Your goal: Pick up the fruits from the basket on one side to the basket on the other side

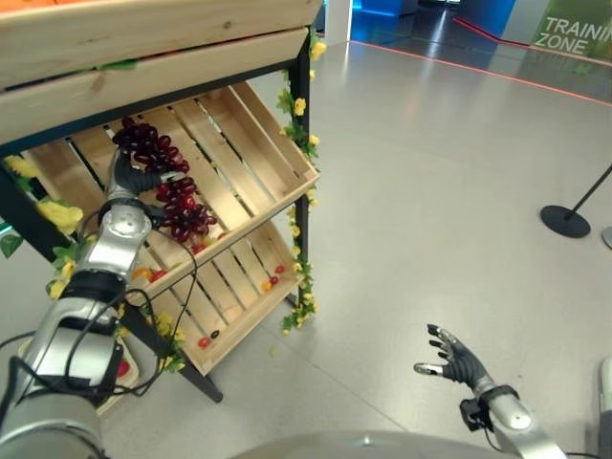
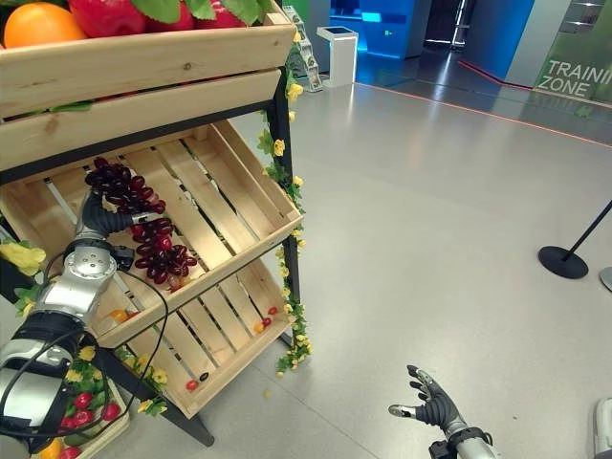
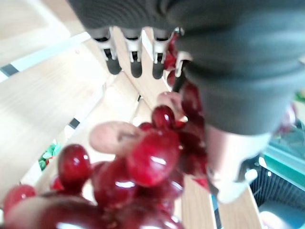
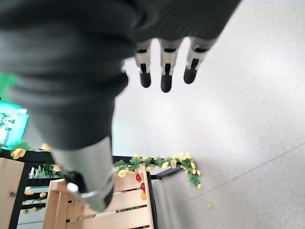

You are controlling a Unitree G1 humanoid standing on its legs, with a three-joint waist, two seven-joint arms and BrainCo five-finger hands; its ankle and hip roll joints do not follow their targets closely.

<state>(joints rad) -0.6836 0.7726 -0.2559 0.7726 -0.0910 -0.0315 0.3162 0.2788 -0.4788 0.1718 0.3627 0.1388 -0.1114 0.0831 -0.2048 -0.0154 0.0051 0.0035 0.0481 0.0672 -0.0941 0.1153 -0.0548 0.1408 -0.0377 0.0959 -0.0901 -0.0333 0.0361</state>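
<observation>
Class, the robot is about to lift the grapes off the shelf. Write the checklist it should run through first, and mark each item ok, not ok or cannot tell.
1. Left hand on the grape bunch in the middle crate: ok.
2. Fingers fully closed round the bunch: cannot tell; the grapes partly hide them.
3. Whole bunch free of the crate slats: cannot tell.
4. Right hand open, holding nothing, over bare floor: ok.
5. Destination basket located: not ok; which basket is meant cannot be told.
6. Upper crate overhangs the lift path: not ok, withdraw outward first.
</observation>
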